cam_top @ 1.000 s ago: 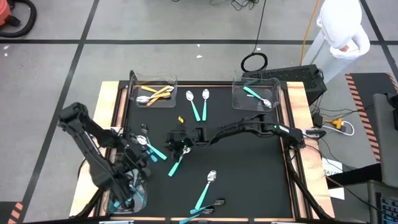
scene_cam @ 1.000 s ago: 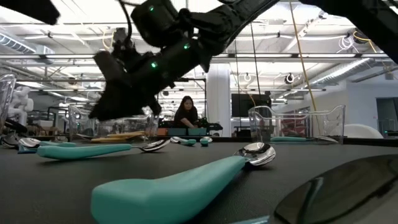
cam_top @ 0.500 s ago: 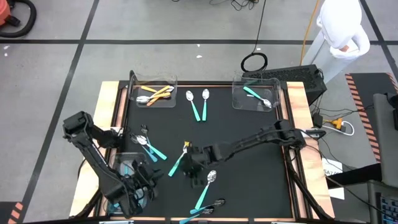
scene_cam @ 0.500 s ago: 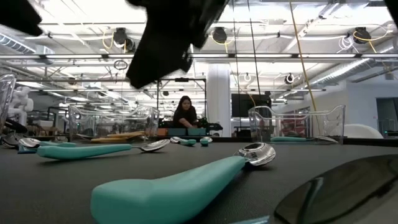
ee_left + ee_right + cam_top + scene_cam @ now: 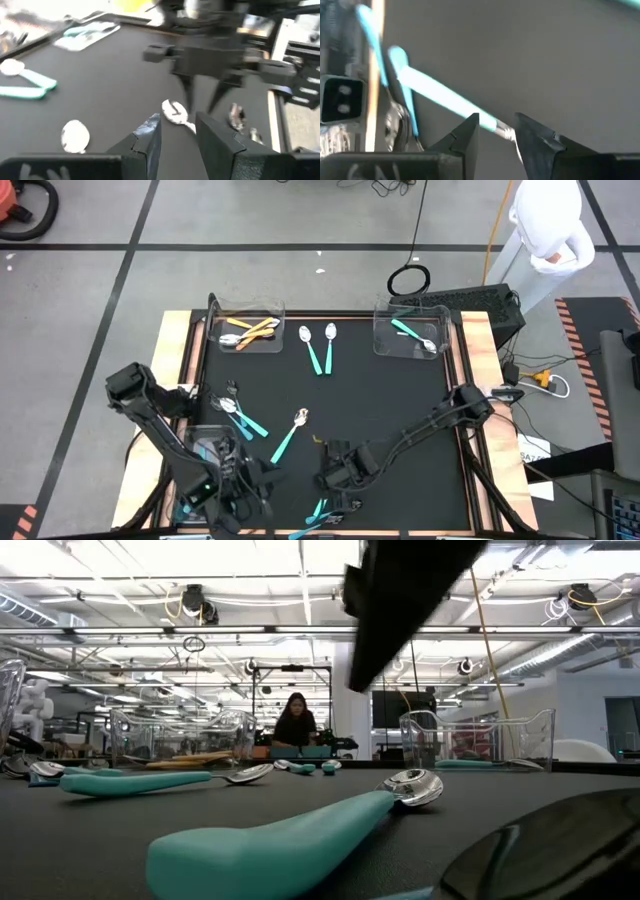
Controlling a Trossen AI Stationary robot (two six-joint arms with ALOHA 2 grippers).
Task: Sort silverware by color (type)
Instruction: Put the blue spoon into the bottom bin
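Observation:
My right gripper (image 5: pixel 336 476) hovers open, fingers pointing down, over a teal-handled spoon (image 5: pixel 437 92) near the table's near edge. Its fingertips stand on either side of the spoon's silver neck (image 5: pixel 501 131), just above the head (image 5: pixel 173 110), and I see no touch. My left gripper (image 5: pixel 177 135) is open and empty at the near left, pointing toward the right gripper. Other teal spoons lie on the mat: one mid-table (image 5: pixel 287 436), two at the far side (image 5: pixel 320 350), some at the left (image 5: pixel 238 413). Orange-handled ones lie in the far left bin (image 5: pixel 250 330).
A clear bin at the far right (image 5: pixel 412 332) holds a teal spoon. A second teal spoon with a dark head (image 5: pixel 345 507) lies by the near edge beside the right gripper. The wooden table rim (image 5: pixel 376 100) runs close to it. A person sits in the room beyond (image 5: pixel 295 720).
My right gripper has swung from the table's middle toward the near edge and somewhat right, tipping more downward, and now stands over the near spoon. My left gripper has moved toward the near edge and turned toward the right gripper. No spoon has visibly moved.

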